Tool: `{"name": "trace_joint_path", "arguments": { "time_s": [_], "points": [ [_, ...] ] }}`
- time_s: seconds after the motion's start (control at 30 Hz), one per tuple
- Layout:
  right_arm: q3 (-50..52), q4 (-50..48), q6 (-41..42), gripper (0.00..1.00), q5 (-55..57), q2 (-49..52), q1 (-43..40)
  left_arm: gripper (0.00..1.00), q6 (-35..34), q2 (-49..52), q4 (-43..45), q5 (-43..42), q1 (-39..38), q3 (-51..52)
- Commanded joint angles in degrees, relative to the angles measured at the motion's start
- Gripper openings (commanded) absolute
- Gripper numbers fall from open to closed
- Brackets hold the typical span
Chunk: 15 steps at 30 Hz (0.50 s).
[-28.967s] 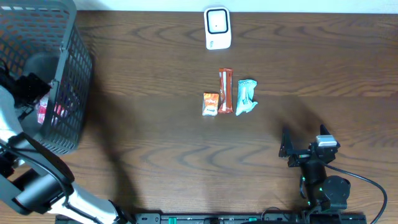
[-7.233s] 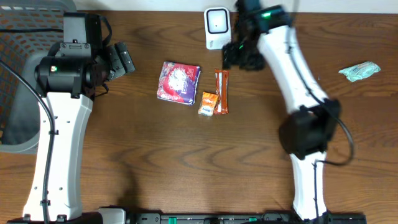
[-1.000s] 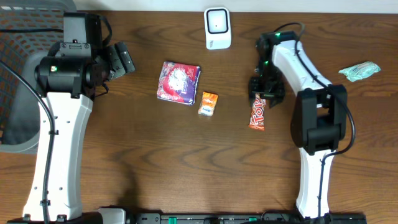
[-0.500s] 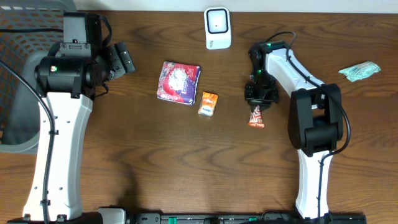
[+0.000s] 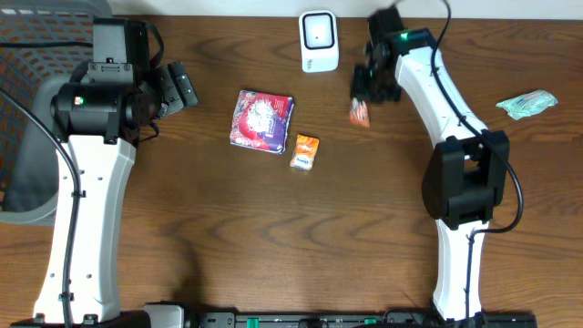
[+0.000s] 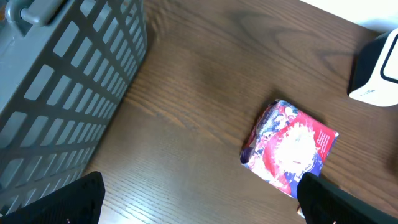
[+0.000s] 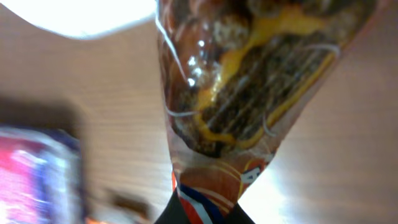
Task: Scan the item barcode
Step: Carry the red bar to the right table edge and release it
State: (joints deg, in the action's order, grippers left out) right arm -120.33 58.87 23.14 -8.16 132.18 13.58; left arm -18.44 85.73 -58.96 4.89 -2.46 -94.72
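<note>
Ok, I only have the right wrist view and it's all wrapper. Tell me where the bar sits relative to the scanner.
Observer: Overhead, the bar hangs from the shut right gripper, just right of the scanner.
Operator: Give me the left arm.
Observer: The left gripper is open and empty, between the basket and the red packet.
Operator: List what lies on the table.
Observer: The red packet, an orange candy beside it, and a teal wrapper far right.
</note>
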Motion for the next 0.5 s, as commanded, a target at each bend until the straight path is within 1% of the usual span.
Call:
{"name": "trace_joint_path", "arguments": {
  "time_s": [0.0,0.1,0.17,0.27,0.33,0.47],
  "points": [
    [-2.0,-6.9,5.1,0.01,-4.2,-0.3,1.9,0.98,-0.8,0.3,-0.2,0.7,0.0,0.5],
    [-2.0,-14.5,7.4,0.01,-2.6,0.2,3.1,0.98,-0.7,0.3,-0.2,0.7,0.0,0.5],
    [-1.9,-18.8,10.7,0.01,1.6,0.6,4.1,0.98,-0.7,0.3,-0.2,0.7,0.0,0.5],
    [-1.9,-24.2,12.5,0.01,5.3,1.1,5.3,0.98,-0.7,0.3,-0.2,0.7,0.0,0.5],
    [-1.9,-28.8,13.0,0.02,5.2,1.8,5.9,0.98,-0.7,0.3,-0.2,0.7,0.0,0.5],
    [-1.9,-34.7,19.1,0.02,5.5,3.9,6.1,0.98,-0.7,0.3,-0.2,0.7,0.0,0.5]
  ]
}}
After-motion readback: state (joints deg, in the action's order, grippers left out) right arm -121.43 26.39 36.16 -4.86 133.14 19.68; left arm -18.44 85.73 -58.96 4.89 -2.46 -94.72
